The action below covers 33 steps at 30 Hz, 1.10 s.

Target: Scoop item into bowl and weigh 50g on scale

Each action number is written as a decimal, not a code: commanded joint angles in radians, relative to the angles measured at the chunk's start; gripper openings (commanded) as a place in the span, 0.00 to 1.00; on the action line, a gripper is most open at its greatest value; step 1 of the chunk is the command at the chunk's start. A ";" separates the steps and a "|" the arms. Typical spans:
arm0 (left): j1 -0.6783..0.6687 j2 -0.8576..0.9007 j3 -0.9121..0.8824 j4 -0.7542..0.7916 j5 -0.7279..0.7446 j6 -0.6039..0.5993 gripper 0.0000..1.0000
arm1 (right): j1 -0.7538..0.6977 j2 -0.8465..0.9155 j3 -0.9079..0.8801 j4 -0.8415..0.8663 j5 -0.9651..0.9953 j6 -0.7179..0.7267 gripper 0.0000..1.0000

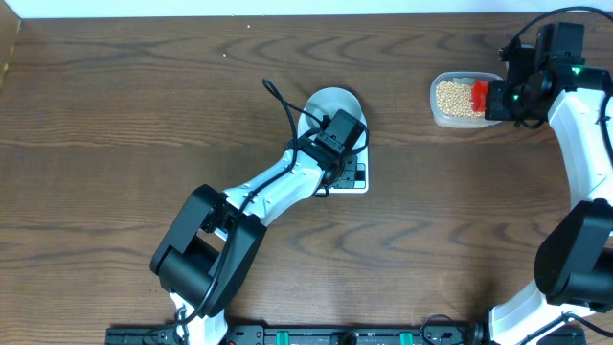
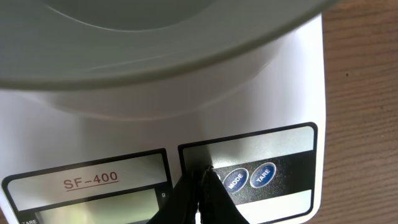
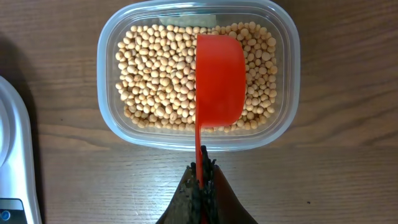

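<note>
Your right gripper (image 3: 202, 171) clamps the red plastic scoop (image 3: 219, 74), which runs straight ahead over tan round beans (image 3: 155, 68) in the clear plastic tub (image 3: 289, 74). Well left of the tub, your closed, empty left gripper (image 2: 200, 186) touches the flat white scale (image 2: 298, 93) under the pale round bowl (image 2: 186, 37).

Bright even light, blurry bowl (image 2: 186, 53).

surface: dark brown wood-grain table (image 1: 115, 125) that I work over, wavy grain running left to right | far edge: narrow white strip (image 1: 287, 8) behind the table's back | near edge: black rail with green fittings (image 1: 316, 336) | light: soft and even, faint pale sheen on the wood, weak shadows
</note>
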 commanded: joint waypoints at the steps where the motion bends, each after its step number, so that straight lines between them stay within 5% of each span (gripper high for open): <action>1: -0.008 0.022 -0.016 0.002 -0.012 0.010 0.07 | -0.008 -0.018 0.016 0.003 0.002 -0.007 0.01; 33: 0.040 0.069 -0.017 -0.008 0.063 -0.025 0.07 | -0.008 -0.018 0.016 0.002 0.001 -0.006 0.01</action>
